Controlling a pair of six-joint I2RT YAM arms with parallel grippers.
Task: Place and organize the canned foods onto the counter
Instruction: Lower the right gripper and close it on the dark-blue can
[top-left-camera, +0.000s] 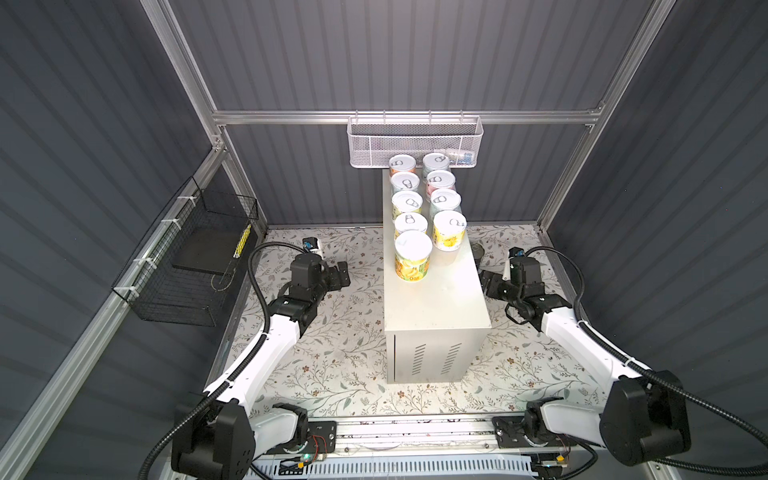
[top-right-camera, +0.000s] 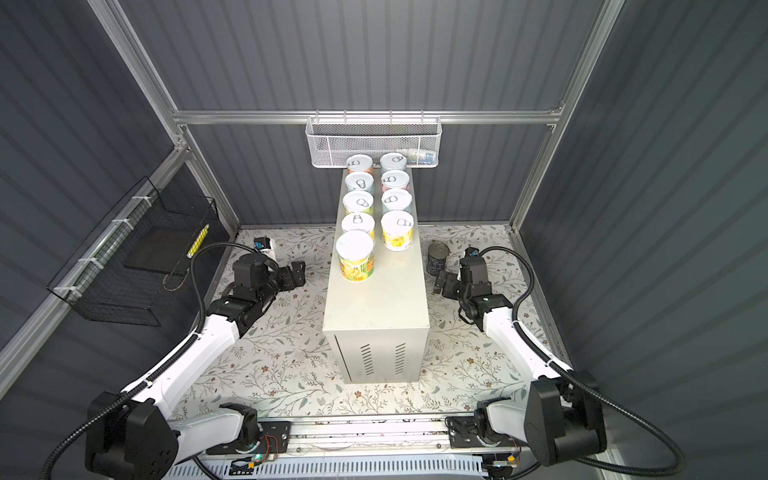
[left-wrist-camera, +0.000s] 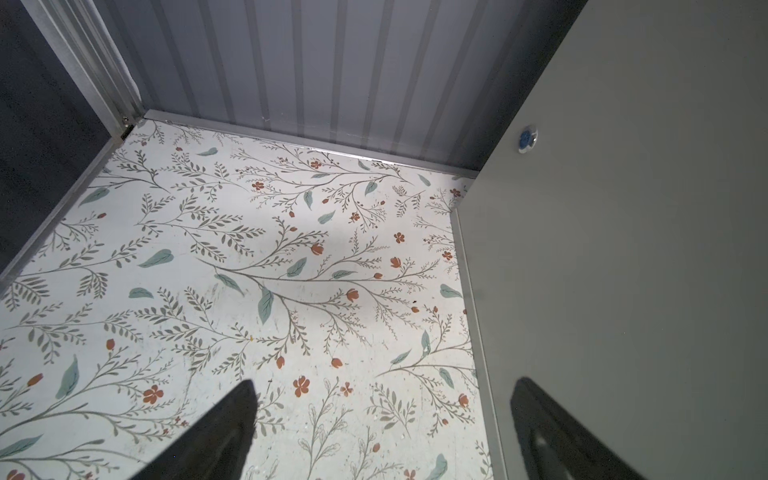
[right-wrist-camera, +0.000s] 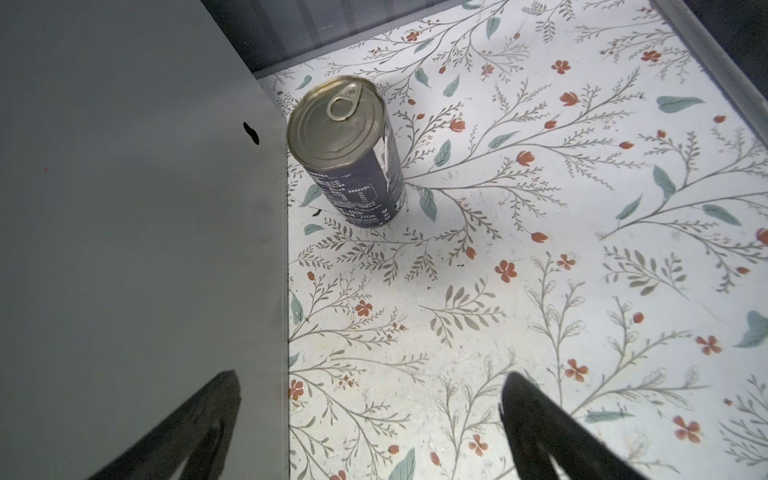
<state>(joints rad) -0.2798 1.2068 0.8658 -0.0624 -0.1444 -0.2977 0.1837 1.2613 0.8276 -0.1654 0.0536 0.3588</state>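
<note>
Counter (top-left-camera: 436, 299) half-hides dark-blue can (top-left-camera: 479, 252) in a top view.

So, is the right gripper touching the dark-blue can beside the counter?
Apart. The right wrist view shows bare floral tabletop between the open right gripper and the dark-blue can.

You have the counter (top-left-camera: 436, 299) standing mid-table (top-left-camera: 332, 365), lengthwise front to back. Nine cans (top-left-camera: 407, 202) stand on its far part in two rows, five left and four right. The last can (top-right-camera: 438, 257) stands on the table right of the counter, just beside its side, with the right gripper (top-right-camera: 440, 284) just before it. The left gripper (top-right-camera: 297, 274) sits left of the counter. The mesh basket (top-left-camera: 415, 141) hangs behind the counter's far end, and the wire basket (top-left-camera: 187, 266) hangs on the left wall.
</note>
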